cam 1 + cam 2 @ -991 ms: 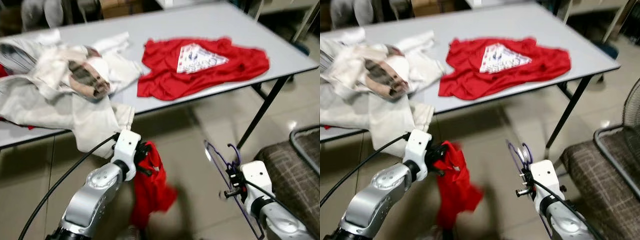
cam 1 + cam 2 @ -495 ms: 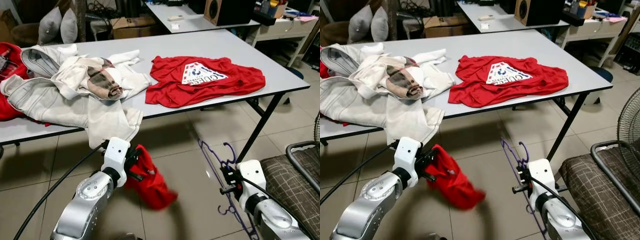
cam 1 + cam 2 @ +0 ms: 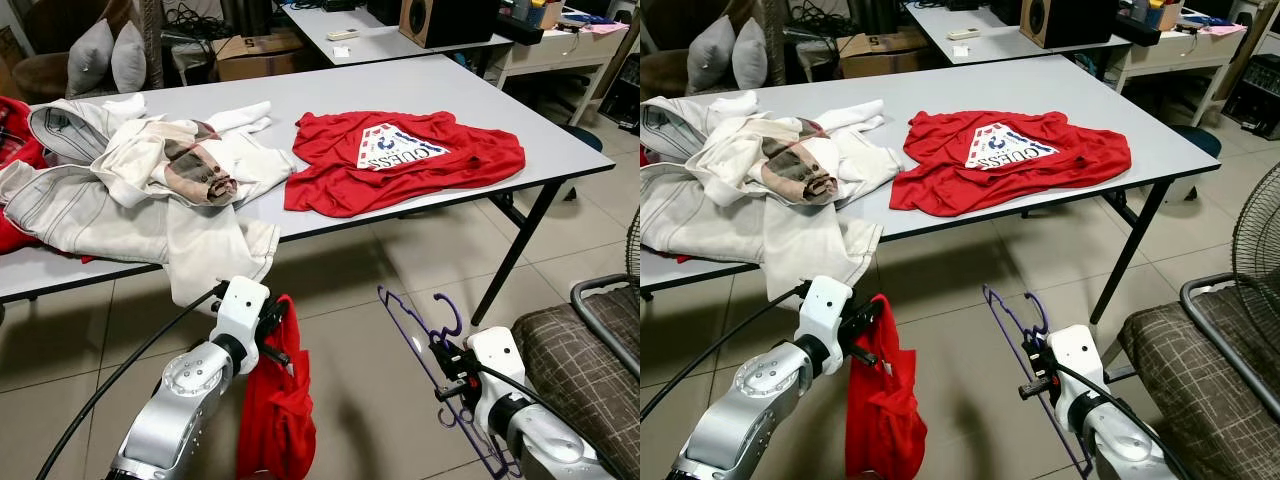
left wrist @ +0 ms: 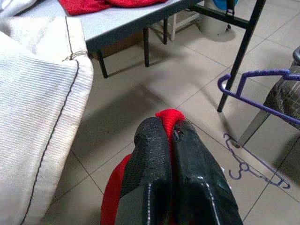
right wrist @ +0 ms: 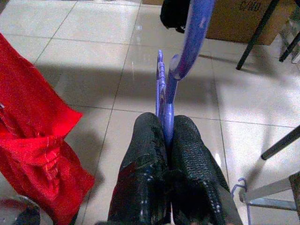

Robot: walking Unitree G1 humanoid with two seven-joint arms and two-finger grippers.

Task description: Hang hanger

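Observation:
My left gripper (image 3: 274, 334) is shut on a red garment (image 3: 272, 420), which hangs limp from the fingers over the tiled floor in front of the table. In the left wrist view a fold of the red cloth (image 4: 169, 116) is pinched between the black fingertips. My right gripper (image 3: 446, 366) is shut on a purple plastic hanger (image 3: 412, 322), gripping it near the hook, which points up. In the right wrist view the hanger (image 5: 193, 33) rises from between the shut fingers, with the red garment (image 5: 33, 154) off to one side.
A grey table (image 3: 560, 130) stands ahead with a red printed T-shirt (image 3: 400, 160) and a pile of white clothes (image 3: 150, 190) spilling over its front edge. A plaid seat (image 3: 580, 340) and a fan (image 3: 1260, 230) are at the right. More desks and boxes are behind.
The red garment, flung out toward the right before, now hangs straight down from my left gripper. The right gripper still holds the hanger. The camera has shifted slightly.

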